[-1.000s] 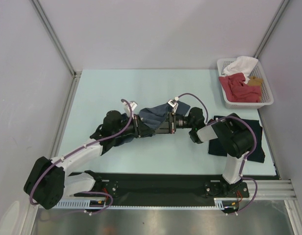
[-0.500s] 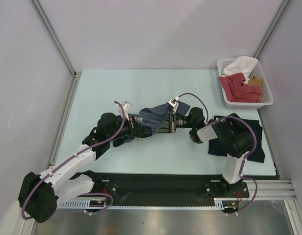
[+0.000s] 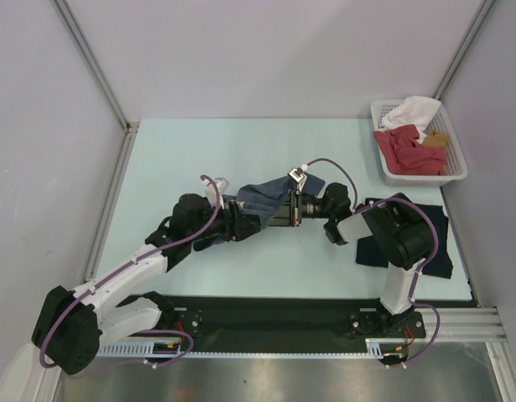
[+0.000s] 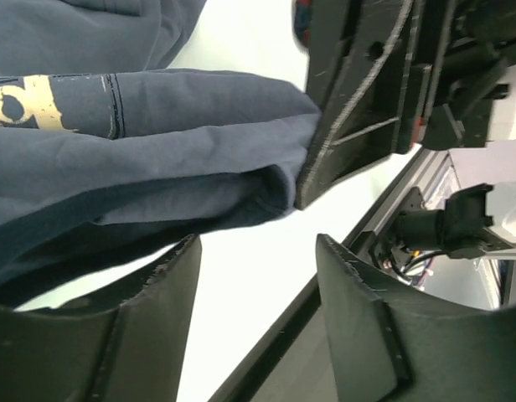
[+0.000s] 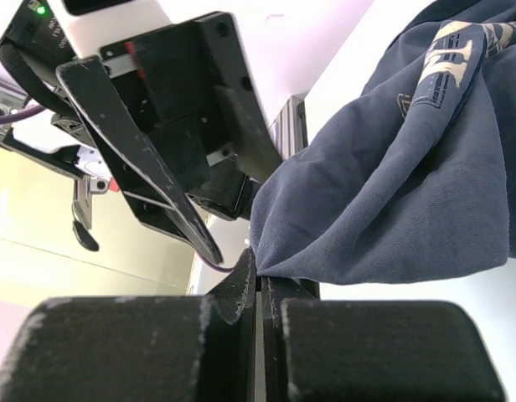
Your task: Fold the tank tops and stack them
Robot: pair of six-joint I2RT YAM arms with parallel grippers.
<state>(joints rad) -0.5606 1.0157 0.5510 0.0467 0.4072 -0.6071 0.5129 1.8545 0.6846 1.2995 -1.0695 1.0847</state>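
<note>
While the right gripper (image 5: 257, 272) pinches a bunched edge of the slate-blue tank top (image 5: 392, 184), jaws pressed tight on the cloth, the left gripper (image 4: 258, 251) faces it just beside, jaws parted with nothing between them. Only the pale table (image 3: 199, 151), its dark front edge and the grey beyond show in the gap. Seen from the left wrist, a folded lower edge of the cloth hangs just above the tip of one left finger (image 4: 162, 310); whether the two touch I cannot tell. The slate-blue top sits near the middle of the table, bunched where the two grippers meet, with pale printed lettering showing on one fold. The dark navy tank top (image 3: 430, 243) lies flat at the right side of the table, partly hidden under the right arm and well apart from the slate-blue one. At the far right corner stands a white basket (image 3: 425, 178) — inside it a red garment (image 3: 409, 151) and, behind that, a white garment (image 3: 413, 110)
</note>
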